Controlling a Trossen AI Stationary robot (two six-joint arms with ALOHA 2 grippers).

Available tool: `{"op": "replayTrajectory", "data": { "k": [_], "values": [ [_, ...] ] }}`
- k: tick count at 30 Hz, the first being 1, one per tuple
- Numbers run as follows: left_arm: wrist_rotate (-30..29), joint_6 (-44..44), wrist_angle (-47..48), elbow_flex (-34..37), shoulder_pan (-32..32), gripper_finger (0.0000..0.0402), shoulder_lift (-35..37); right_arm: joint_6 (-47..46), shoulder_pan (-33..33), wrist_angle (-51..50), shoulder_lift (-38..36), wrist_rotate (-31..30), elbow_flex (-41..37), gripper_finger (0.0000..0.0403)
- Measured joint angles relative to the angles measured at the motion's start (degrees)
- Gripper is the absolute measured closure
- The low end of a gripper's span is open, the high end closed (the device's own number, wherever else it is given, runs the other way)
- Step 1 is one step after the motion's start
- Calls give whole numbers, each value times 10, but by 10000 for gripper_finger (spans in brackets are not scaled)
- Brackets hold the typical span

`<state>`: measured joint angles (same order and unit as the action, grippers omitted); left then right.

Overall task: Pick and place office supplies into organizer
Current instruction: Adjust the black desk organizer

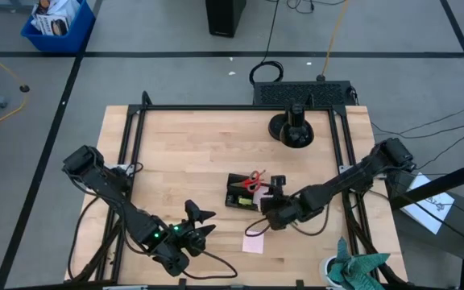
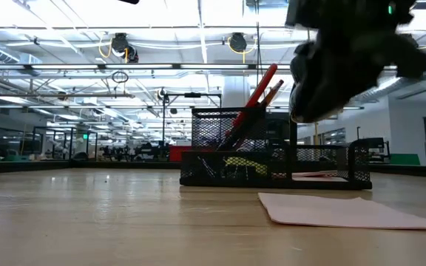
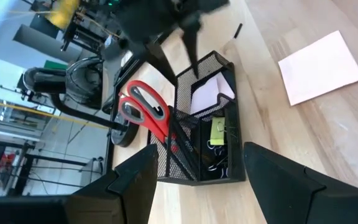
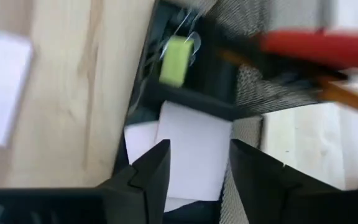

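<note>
Organizer (image 1: 241, 193) is sitting near the middle of the wooden table (image 1: 192, 145), a black mesh tray with several compartments, and it is already carrying plenty. Red-handled scissors (image 3: 145, 109) are standing handles-up in its tall section, leaning at a tilt, with both handles poking up in the low view. A small yellow-green eraser (image 3: 218, 132) is lying in one low compartment, with what looks like wire clips around it, too small to make out for sure. A pale square sticky pad (image 4: 191, 149) is resting in the neighbouring compartment. The right gripper (image 1: 275, 192) is hanging directly over that end of the tray, its two dark fingers (image 4: 148, 171) standing apart with the pad showing between them and nothing gripped. Just beside the tray, toward the front edge of the table, a second pink sticky pad (image 1: 253, 243) is lying flat on the wood, clear of both arms. The left gripper (image 1: 200, 223) is waiting further off on the near left side of the table, fingers spread wide and empty, pointing toward the tray. At the far side of the table a round black stand (image 1: 293, 129) is sitting well apart from everything, and a teal-green cloth (image 1: 359, 267) is bunched at the near right corner.
</note>
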<state>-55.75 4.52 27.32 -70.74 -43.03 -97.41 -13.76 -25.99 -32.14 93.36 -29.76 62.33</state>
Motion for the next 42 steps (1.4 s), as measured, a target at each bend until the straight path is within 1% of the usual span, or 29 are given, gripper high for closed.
{"op": "replayTrajectory", "data": {
  "k": [2,5,7,11,14,15,18,22,25,29,35,39,42],
  "values": [
    [0,-11,0,0,0,160,0,-27,-8,5,-25,1,0,255],
    [5,-37,1,0,2,160,0,-67,-26,14,-52,42,1,273],
    [6,-47,4,0,6,160,0,-85,-41,20,-57,66,1,294],
    [6,-45,11,0,13,160,0,-102,-65,24,-47,132,1,349],
    [6,-45,14,0,21,160,0,-116,-78,24,-27,150,1,390],
    [6,-47,15,0,23,160,0,-117,-80,24,-19,151,1,396],
    [7,-51,15,0,31,160,0,-127,-82,24,9,156,1,393],
    [7,-51,16,0,36,160,0,-128,-74,20,42,183,1,393],
    [8,-49,16,0,37,160,0,-125,-65,6,59,178,1,401],
    [8,-49,16,0,37,160,0,-126,-45,-14,71,176,0,401],
    [8,-48,16,0,42,160,0,-126,-13,-54,76,121,0,402],
    [8,-36,16,0,51,160,0,-109,13,-58,76,117,0,402],
    [9,-36,16,0,59,160,0,-91,28,-39,76,117,-11,402]
  ]
}}
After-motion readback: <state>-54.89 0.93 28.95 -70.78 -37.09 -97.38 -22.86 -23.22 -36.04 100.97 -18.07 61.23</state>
